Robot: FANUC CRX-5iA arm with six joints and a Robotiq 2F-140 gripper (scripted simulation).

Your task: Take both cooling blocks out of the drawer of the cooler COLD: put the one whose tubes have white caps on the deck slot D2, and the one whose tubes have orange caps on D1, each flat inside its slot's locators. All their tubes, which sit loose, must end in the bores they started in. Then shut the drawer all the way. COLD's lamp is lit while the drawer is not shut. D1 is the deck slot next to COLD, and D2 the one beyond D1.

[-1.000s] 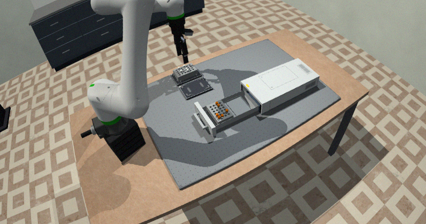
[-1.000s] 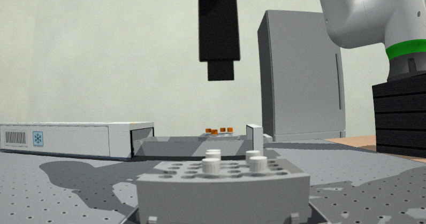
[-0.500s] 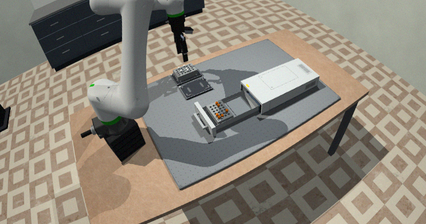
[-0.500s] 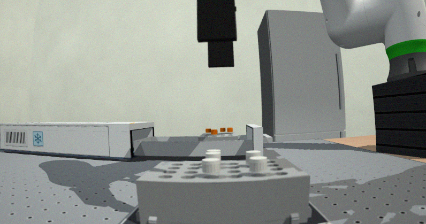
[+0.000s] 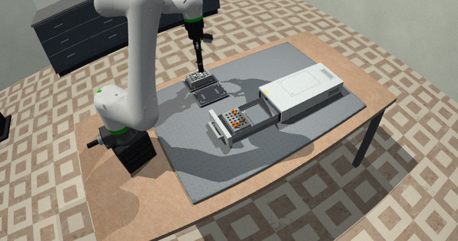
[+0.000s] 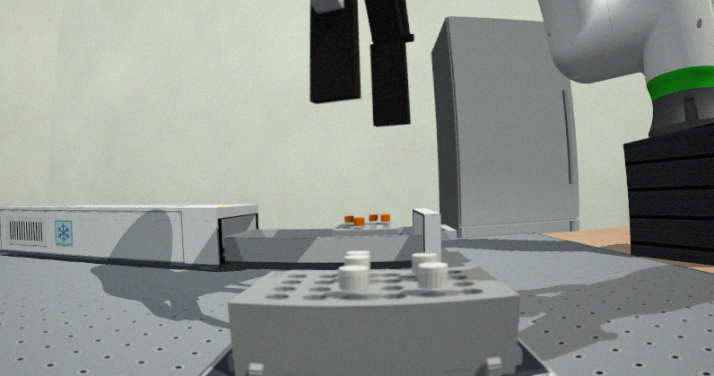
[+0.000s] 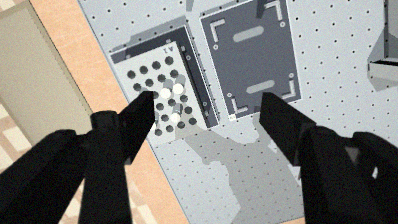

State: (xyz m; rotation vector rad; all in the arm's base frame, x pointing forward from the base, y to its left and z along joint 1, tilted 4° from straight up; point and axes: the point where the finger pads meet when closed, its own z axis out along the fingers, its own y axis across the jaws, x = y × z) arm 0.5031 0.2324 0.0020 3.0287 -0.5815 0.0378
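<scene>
My gripper (image 5: 201, 70) (image 6: 366, 111) (image 7: 207, 106) is open and empty, above and beside the white-capped block. That grey block (image 5: 203, 81) (image 6: 374, 328) (image 7: 157, 54) stands level on slot D2 (image 7: 197, 85), white caps up; two locators show at its near foot in the exterior view, the others are hidden. Slot D1 (image 5: 209, 95) (image 7: 250, 60) is a bare dark plate with corner locators. The orange-capped block (image 5: 229, 121) (image 6: 344, 229) sits in the front end of the drawer (image 5: 219, 127) (image 6: 309, 249), which stands open. COLD (image 5: 304, 85) (image 6: 199, 218) has its yellow lamp (image 5: 266, 92) lit.
The drawer's rear part, between the orange-capped block and COLD, is empty. The drawer's front panel and handle face the robot's base (image 5: 134, 152) (image 6: 669, 198). D2 lies near the table's edge (image 7: 60, 35). A tall grey cabinet (image 6: 504, 123) stands in the background.
</scene>
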